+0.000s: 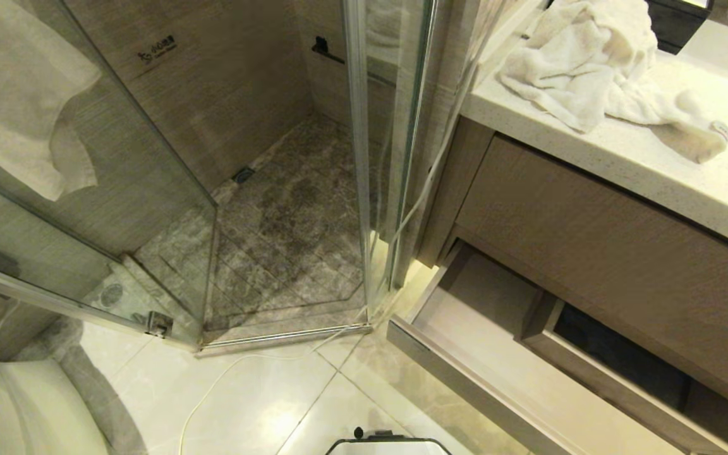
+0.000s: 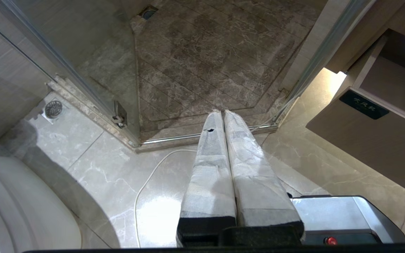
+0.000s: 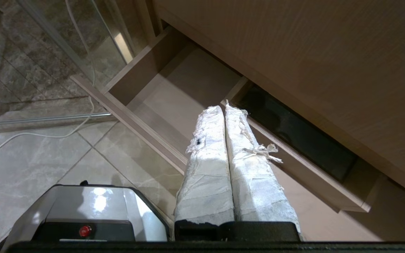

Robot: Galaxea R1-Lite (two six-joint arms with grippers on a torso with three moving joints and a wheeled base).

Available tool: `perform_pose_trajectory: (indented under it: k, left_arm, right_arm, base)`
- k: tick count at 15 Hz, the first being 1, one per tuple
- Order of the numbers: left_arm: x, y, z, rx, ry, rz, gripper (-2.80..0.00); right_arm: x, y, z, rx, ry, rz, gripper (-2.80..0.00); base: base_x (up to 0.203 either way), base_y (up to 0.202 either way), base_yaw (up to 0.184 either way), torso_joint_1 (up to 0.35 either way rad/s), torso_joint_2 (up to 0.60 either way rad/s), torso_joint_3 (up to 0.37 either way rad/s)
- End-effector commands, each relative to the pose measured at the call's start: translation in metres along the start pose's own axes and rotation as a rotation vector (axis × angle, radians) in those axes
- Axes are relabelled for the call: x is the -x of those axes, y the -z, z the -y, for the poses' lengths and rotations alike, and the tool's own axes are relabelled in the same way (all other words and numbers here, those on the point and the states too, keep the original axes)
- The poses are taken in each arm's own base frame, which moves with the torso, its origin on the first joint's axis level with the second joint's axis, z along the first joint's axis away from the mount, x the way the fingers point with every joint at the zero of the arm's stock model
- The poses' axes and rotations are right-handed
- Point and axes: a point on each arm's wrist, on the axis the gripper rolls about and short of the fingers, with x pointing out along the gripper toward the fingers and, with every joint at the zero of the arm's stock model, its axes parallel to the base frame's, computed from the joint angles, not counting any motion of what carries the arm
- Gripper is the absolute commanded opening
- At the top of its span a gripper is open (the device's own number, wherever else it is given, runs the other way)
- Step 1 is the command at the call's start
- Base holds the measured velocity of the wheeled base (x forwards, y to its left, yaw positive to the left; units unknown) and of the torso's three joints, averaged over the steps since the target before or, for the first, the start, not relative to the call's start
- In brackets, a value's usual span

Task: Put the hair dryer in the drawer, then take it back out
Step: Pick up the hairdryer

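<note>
Drawer (image 1: 465, 354), wide, shallow, light wood-grain, stands open and looks bare (no hair dryer visible); your left gripper (image 2: 223, 116) and right gripper (image 3: 223, 109), near it, have jaws together, empty.

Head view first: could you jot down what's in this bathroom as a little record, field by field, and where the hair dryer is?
drawer: pulled open below the counter; visible floor bare
hair dryer: in none of the views
towel: crumpled on the counter
cord: white, trailing across the floor tiles
shower: glass-walled, left of the counter
left gripper: jaws shut, empty, above the floor by the shower
right gripper: jaws shut, empty, above the open drawer
</note>
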Motion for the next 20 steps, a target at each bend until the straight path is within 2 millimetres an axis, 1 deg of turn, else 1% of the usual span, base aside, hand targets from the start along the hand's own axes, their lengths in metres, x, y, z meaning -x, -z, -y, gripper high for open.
perform_pose_trajectory:
  k: [1,12,20]
  left_arm:
    - [0.0,0.0,0.0,0.001,-0.001,0.0,-2.8]
    - [-0.0001,-0.0001,0.0,0.001,0.0,-0.001,-2.8]
    - [-0.0001,-0.0001,0.0,0.001,0.0,-0.001,-2.8]
  right_arm:
    - [0.0,0.0,0.0,-0.002,-0.001,0.0,-2.8]
    - [0.0,-0.0003,0.0001,-0.001,0.001,0.003,-2.8]
    - [0.0,0.0,0.0,-0.001,-0.001,0.0,-2.8]
  base:
    - [0.0,0.0,0.0,0.0,0.0,0.0]
    - [0.0,0.0,-0.005,0.0,0.0,0.0]
    - [-0.001,0.007,-0.163,0.002,0.0,0.003]
